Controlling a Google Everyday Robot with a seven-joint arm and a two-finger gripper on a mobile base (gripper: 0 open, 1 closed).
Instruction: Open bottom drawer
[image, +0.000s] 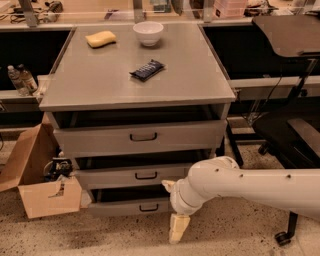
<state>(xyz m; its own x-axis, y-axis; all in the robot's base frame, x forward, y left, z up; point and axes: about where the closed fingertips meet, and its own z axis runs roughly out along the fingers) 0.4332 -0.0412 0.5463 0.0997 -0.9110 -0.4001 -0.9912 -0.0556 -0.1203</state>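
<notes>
A: Item: bottom drawer (120, 206), lower centre of frame, lowest of three grey fronts, black loop handle (149, 207) at its middle. Gripper location?

B: Gripper (179, 229): low centre, just right of that handle, pointing at the floor. It is open. Advice: raise it level with the loop, hook it squarely and pull straight out, keeping below the middle drawer (115, 176).

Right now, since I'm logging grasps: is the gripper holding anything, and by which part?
Nothing. The gripper hangs near the floor, right of the bottom drawer's handle, apart from it.
</notes>
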